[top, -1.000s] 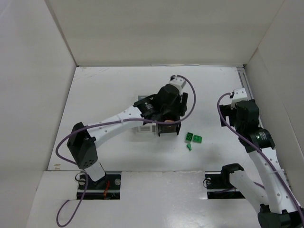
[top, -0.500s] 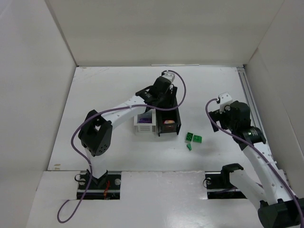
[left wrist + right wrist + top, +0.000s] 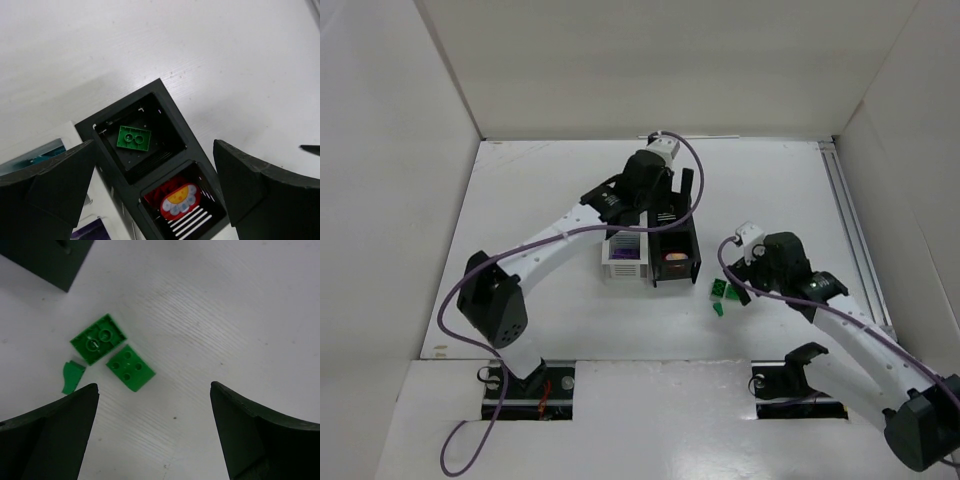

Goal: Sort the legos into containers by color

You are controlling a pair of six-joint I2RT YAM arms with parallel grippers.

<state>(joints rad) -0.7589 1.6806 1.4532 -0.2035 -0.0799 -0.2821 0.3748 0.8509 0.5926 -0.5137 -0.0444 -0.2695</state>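
Our left tool (image 3: 154, 145) hangs open over the black bins (image 3: 169, 107), with one green brick (image 3: 133, 138) inside. Our right tool (image 3: 154, 387) gapes, empty, above three green legos (image 3: 130, 367) huddled on the table (image 3: 225, 300). Closing there, we may pinch two or flick the small chip (image 3: 72, 376) away.
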